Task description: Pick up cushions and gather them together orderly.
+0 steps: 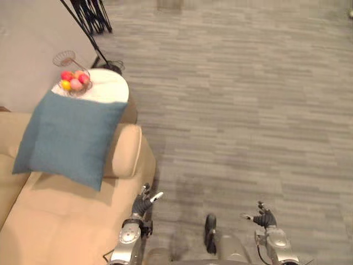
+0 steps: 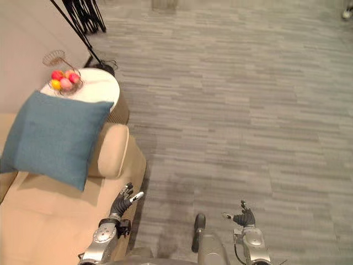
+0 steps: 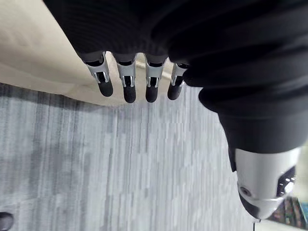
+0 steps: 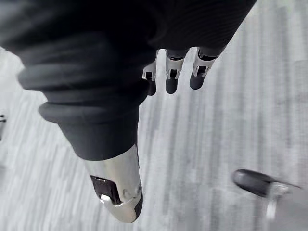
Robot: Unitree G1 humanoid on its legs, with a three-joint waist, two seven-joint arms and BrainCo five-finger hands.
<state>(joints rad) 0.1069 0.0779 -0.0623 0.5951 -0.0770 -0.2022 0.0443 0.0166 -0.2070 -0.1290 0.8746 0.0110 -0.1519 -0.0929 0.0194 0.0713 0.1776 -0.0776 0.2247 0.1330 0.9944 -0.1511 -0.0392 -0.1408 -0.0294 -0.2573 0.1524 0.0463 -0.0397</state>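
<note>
One square cloth cushion [image 1: 69, 135] tops sofa [image 1: 55, 221]; left robot hand [image 1: 142, 204] and right robot hand [image 1: 263, 218] hang open, empty.

The blue cushion [image 1: 69, 138] hides one edge of the round white table [image 1: 113, 88] and part of the beige sofa [image 1: 60, 221], which runs off the left and bottom edges. The round coloured pieces [image 1: 75, 81] in the wire basket [image 1: 77, 92] are fruit. The black stand [image 1: 88, 16] is cut off at the top.

You're looking at a living room: a tan sofa [image 1: 66, 221] with a blue cushion [image 1: 69, 138] at left, a side table [image 1: 110, 89] with fruit [image 1: 74, 80] beyond, grey carpet [image 1: 237, 110] (tripod legs [image 1: 94, 14] far left).
</note>
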